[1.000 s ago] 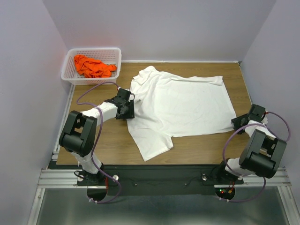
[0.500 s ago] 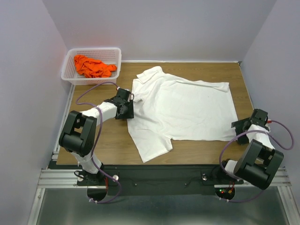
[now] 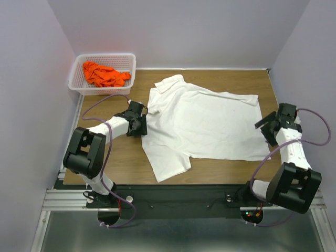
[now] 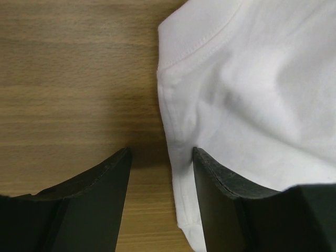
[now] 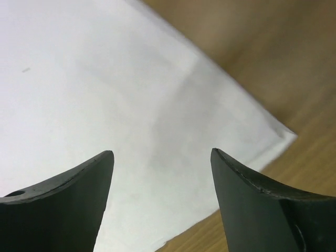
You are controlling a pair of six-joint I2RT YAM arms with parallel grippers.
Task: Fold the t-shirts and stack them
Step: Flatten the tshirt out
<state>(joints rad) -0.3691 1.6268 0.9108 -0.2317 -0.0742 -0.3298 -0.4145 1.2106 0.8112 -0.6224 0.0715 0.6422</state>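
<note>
A white t-shirt [image 3: 205, 123] lies spread on the wooden table [image 3: 262, 84], collar at the back left. My left gripper [image 3: 139, 122] is open at the shirt's shoulder edge. In the left wrist view the shoulder edge [image 4: 176, 157] lies between the fingers [image 4: 89, 199] of that gripper [image 4: 161, 157], close to the right one. My right gripper [image 3: 266, 126] is open and empty at the shirt's right hem. In the right wrist view it [image 5: 161, 157] hovers over the white cloth [image 5: 105, 94] near a hem corner [image 5: 286, 137]. An orange t-shirt [image 3: 104, 74] lies crumpled in the basket.
A white mesh basket [image 3: 77, 79] stands at the back left corner of the table. Grey walls close in the left, back and right sides. Bare wood [image 3: 121, 157] shows in front of the shirt and along its left side.
The shirt's right hem has shifted to the right and the body lies flatter. My right gripper has moved from the hem's near corner back along the right hem. My left gripper has edged slightly left.
</note>
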